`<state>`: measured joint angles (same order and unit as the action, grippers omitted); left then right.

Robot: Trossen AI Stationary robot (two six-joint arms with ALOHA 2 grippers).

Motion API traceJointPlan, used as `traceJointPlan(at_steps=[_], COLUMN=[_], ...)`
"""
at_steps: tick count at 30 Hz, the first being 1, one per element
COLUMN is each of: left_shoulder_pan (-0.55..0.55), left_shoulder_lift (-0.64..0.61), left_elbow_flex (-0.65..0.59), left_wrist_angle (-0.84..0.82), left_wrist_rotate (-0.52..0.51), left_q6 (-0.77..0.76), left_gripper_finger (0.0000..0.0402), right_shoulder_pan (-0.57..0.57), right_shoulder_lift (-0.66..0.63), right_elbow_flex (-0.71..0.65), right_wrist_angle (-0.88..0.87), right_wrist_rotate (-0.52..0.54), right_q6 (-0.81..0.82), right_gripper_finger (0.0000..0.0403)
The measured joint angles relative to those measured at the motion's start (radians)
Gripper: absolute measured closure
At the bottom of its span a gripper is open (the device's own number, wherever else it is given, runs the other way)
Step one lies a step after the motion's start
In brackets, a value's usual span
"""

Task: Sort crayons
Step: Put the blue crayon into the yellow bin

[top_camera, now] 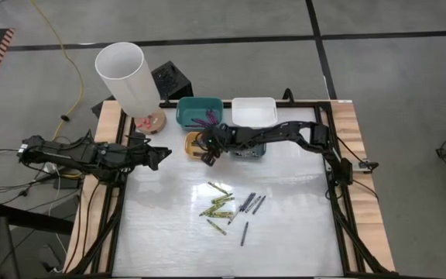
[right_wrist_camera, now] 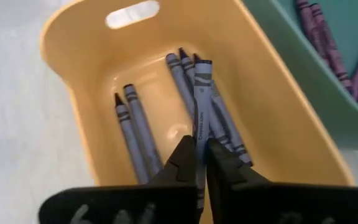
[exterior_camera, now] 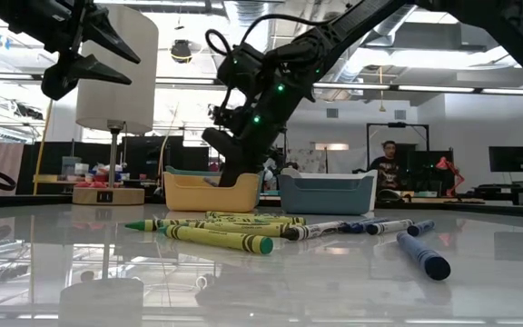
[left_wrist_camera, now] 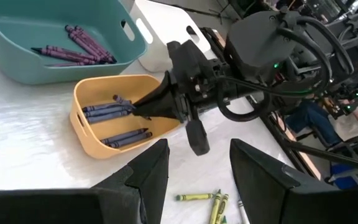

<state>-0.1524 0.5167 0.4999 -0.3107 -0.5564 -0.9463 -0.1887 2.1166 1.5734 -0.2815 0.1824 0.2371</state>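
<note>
On the white bench (top_camera: 169, 232), the left gripper (top_camera: 163, 155) hovers, fingers apart. The right gripper (right_wrist_camera: 201, 163) reaches into the yellow bin (right_wrist_camera: 73, 74), fingers clamped on a grey-blue crayon (right_wrist_camera: 201, 93). Loose crayons (top_camera: 223, 205) lie mid-bench.

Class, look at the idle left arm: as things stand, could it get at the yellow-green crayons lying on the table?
Probably yes. The left gripper hangs open above the table's left side, and nothing stands between it and the yellow-green crayons. The right gripper is busy at the yellow bin, away from that path.
</note>
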Motion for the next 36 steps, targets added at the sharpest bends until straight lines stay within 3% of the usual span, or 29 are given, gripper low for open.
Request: traceJointPlan(at_steps=[11,19,24,28,32,36], left_shoulder_pan=[0.0,0.0,0.0,0.0,0.0,0.0], left_shoulder_lift=[0.0,0.0,0.0,0.0,0.0,0.0], left_elbow_flex=[0.0,0.0,0.0,0.0,0.0,0.0], left_wrist_angle=[-0.024,-0.023,-0.023,-0.023,-0.023,-0.022], left_wrist_rotate=[-0.003,-0.005,-0.005,-0.005,-0.005,-0.006], left_q6=[0.0,0.0,0.0,0.0,0.009,0.014], left_gripper_finger=[0.0242,0.0242,0.0242,0.0242,0.0242,0.0242], right_shoulder_pan=[-0.003,-0.002,-0.005,0.011,0.049,0.124], right_shoulder_lift=[-0.003,-0.003,-0.004,-0.004,-0.008,-0.022], right_elbow_flex=[0.002,0.124,0.361,0.589,0.767,0.759], right_wrist_angle=[0.007,-0.073,-0.335,-0.658,-0.957,-1.175], right_wrist_rotate=[0.0,-0.052,-0.162,-0.173,-0.154,-0.1], right_q6=[0.0,-0.035,-0.116,-0.112,0.093,0.389], right_gripper_finger=[0.0352,0.0343,0.0343,0.0343,0.0343,0.0342])
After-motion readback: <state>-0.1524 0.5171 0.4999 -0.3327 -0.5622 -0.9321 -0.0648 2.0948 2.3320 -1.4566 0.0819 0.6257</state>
